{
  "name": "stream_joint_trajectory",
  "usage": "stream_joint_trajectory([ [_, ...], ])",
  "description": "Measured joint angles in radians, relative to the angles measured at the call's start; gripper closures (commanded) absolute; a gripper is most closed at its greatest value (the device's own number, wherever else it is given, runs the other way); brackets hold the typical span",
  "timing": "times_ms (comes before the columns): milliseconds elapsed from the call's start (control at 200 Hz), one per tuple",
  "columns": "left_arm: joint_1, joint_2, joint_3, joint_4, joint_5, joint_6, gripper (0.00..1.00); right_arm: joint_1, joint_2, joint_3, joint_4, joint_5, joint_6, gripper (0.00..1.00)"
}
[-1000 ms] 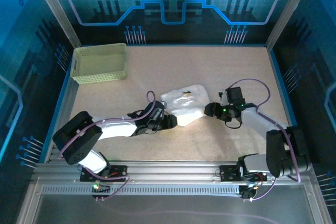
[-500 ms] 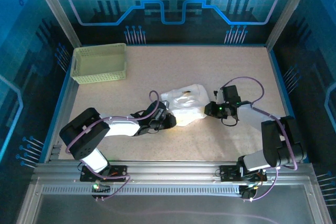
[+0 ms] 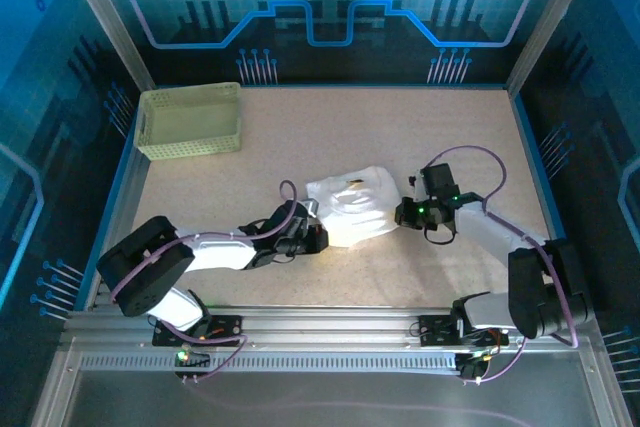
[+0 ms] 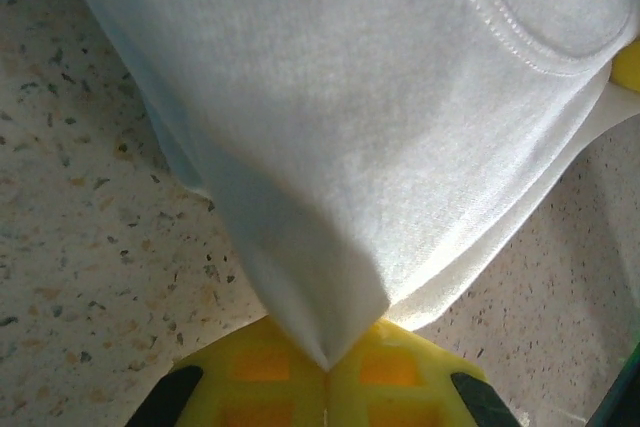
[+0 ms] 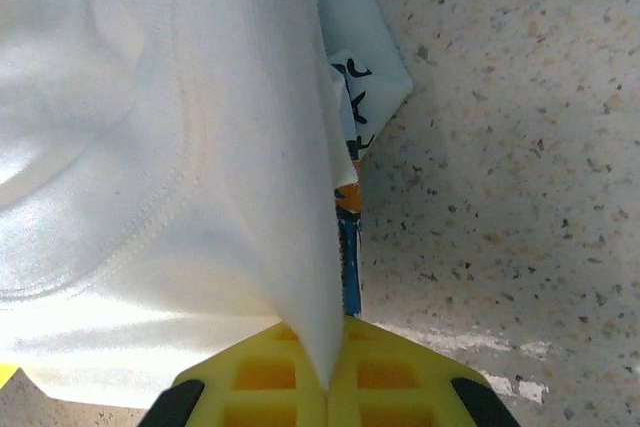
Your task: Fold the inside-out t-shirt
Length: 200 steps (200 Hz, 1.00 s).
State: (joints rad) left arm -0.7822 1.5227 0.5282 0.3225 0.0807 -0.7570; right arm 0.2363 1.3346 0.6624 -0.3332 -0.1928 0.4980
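white fine-knit t-shirt (image 3: 352,209) lies crumpled in a lump on speckled tabletop (image 3: 300,127).

The white soft cloth t-shirt (image 3: 352,209) lies bunched in a compact, layered heap on the speckled worktop (image 3: 300,137), between the left jaws and the right jaws. A pointed corner of it (image 4: 320,317) is pinched in the closed left jaws, and the cloth fans out wide beyond them, with a curved stitched hem (image 4: 510,27) at the far right. A narrow vertical fold (image 5: 310,297) is pinched in the closed right jaws. Just right of that fold a pale blue layer shows dark printed marks (image 5: 352,107) and a blue-and-orange strip (image 5: 347,237).
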Motion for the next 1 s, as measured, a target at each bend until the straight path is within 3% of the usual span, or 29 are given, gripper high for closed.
stream_joint_trajectory([
  [80, 0.0, -0.004, -0.016, 0.0, 0.002, -0.005, 0.73, 0.001, 0.0, 0.0, -0.009, 0.011, 0.0, 0.76],
  [160, 0.002, -0.018, -0.042, -0.043, -0.008, 0.002, 0.64, -0.001, -0.001, 0.0, -0.026, 0.058, 0.006, 0.51],
  [235, 0.002, -0.06, -0.045, -0.075, -0.018, 0.009, 0.59, 0.0, -0.008, 0.006, -0.058, 0.094, 0.003, 0.42],
  [385, 0.003, -0.213, -0.02, -0.241, -0.107, 0.053, 0.5, 0.001, -0.059, 0.086, -0.156, 0.171, -0.017, 0.34],
  [530, 0.011, -0.253, 0.141, -0.351, -0.174, 0.099, 0.46, 0.035, -0.093, 0.216, -0.185, 0.206, -0.028, 0.33],
  [750, 0.044, -0.058, 0.402, -0.334, -0.177, 0.098, 0.5, 0.212, 0.041, 0.351, -0.158, 0.256, -0.001, 0.28],
  [1001, 0.134, 0.214, 0.382, -0.283, -0.107, 0.031, 0.56, 0.302, 0.228, 0.345, -0.114, 0.315, 0.037, 0.2],
])
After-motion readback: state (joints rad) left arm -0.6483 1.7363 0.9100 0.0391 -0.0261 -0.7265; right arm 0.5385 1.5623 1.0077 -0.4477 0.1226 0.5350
